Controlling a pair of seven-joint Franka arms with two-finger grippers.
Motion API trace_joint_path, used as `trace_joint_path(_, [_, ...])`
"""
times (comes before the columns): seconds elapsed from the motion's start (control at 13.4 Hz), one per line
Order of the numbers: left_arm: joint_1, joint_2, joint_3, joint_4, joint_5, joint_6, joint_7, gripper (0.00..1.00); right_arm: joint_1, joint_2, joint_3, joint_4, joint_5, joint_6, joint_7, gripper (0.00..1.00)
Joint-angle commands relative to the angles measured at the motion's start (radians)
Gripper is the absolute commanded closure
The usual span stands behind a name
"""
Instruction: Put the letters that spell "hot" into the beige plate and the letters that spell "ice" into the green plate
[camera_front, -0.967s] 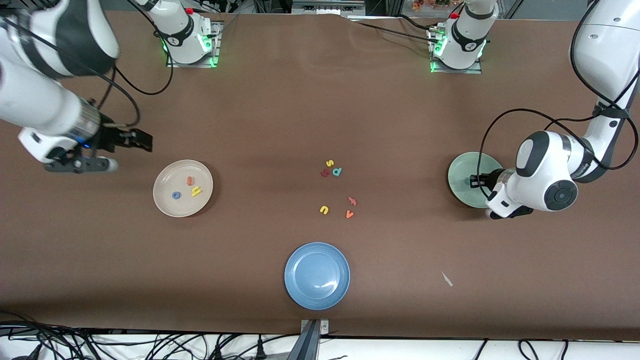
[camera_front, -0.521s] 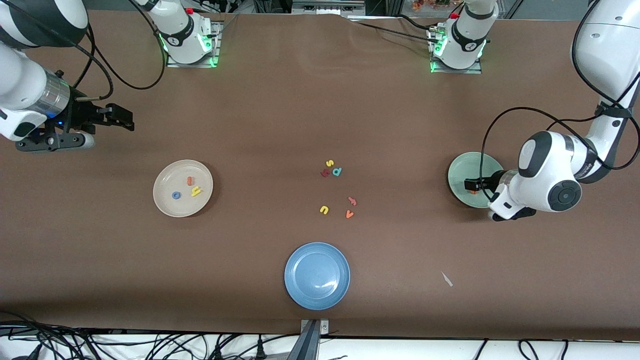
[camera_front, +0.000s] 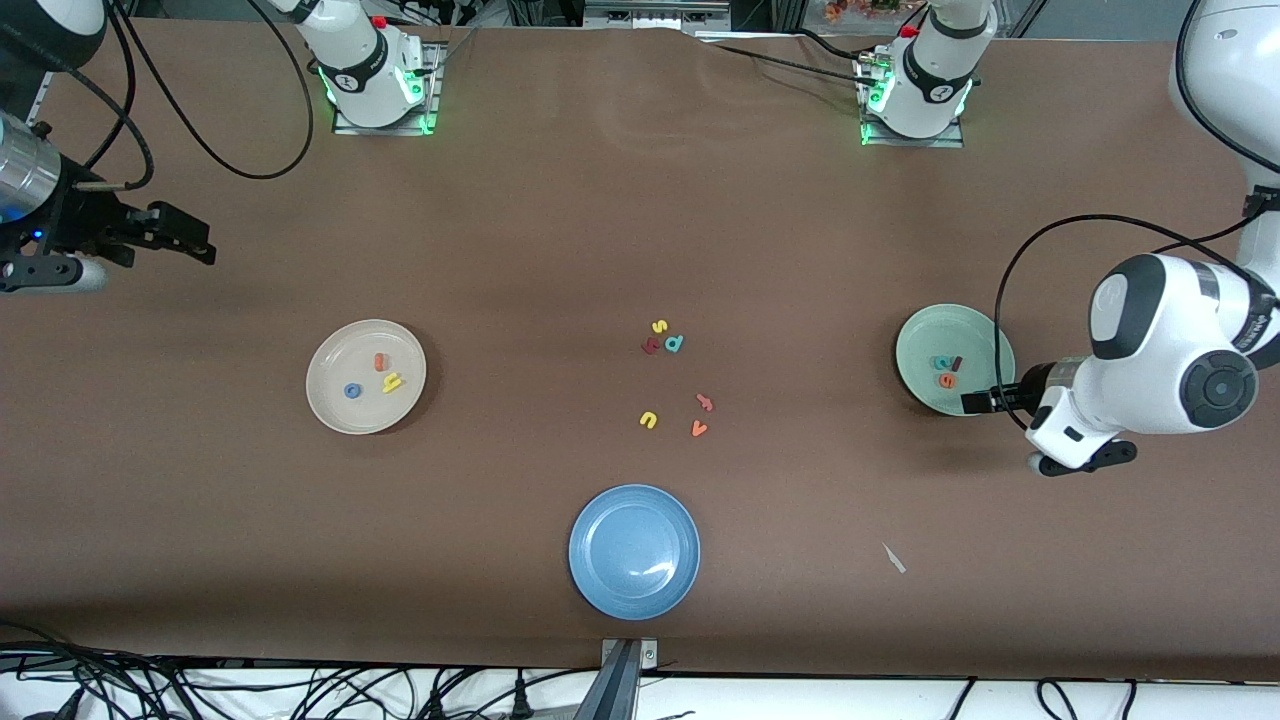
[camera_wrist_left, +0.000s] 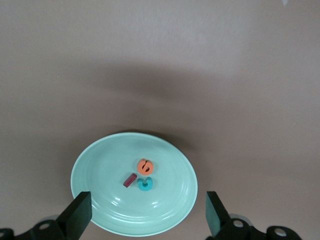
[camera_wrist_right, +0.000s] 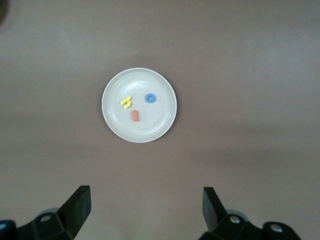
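Observation:
The beige plate (camera_front: 332, 400) (camera_wrist_right: 116, 125) holds the yellow h (camera_front: 392, 382) (camera_wrist_right: 126, 102), the blue o (camera_front: 352, 391) (camera_wrist_right: 150, 98) and the orange t (camera_front: 380, 362) (camera_wrist_right: 135, 116). In the green plate (camera_front: 918, 345) (camera_wrist_left: 100, 172) lie the teal c (camera_front: 940, 363) (camera_wrist_left: 145, 185), the dark red i (camera_front: 956, 364) (camera_wrist_left: 130, 180) and the orange e (camera_front: 946, 381) (camera_wrist_left: 145, 166). My left gripper (camera_front: 975, 402) (camera_wrist_left: 147, 215) hangs open and empty over that plate's rim. My right gripper (camera_front: 185, 240) (camera_wrist_right: 145, 207) is open and empty over bare table at the right arm's end.
Loose letters lie mid-table: a yellow s (camera_front: 659, 326), a dark red letter (camera_front: 650, 346), a teal letter (camera_front: 674, 343), a yellow u (camera_front: 648, 420) and two orange ones (camera_front: 704, 402), (camera_front: 699, 428). A blue plate (camera_front: 634, 550) sits nearer the front camera. A white scrap (camera_front: 893, 558) lies on the table.
My left gripper opened, left the orange e in the green plate and drew back off the plate's middle. My right gripper moved away from the beige plate toward the table's end.

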Motion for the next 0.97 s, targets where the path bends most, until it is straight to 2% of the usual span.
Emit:
trace_joint_path(0.0, [-0.01, 0.004, 0.003, 0.038, 0.032, -0.024, -0.007, 0.0, 0.006, 0.059, -0.009, 0.076, 0.019, -0.006, -0.006, 0.01])
trace_joint_path(0.22, [-0.01, -0.003, 0.004, 0.098, 0.035, -0.056, 0.034, 0.0, 0.003, 0.057, -0.015, 0.08, 0.016, -0.015, -0.021, 0.01])
trace_joint_path(0.37, [-0.011, -0.003, 0.003, 0.188, 0.041, -0.168, 0.1, 0.0, 0.001, 0.056, -0.018, 0.081, 0.008, -0.014, -0.022, 0.01])
trace_joint_path(0.52, [-0.01, -0.003, 0.004, 0.251, 0.038, -0.217, 0.143, 0.0, 0.0, 0.056, -0.018, 0.081, 0.006, -0.012, -0.023, 0.01])
trace_joint_path(0.89, [-0.001, -0.003, 0.013, 0.3, 0.046, -0.237, 0.244, 0.0, -0.002, 0.056, -0.018, 0.098, 0.009, -0.02, -0.014, 0.0])
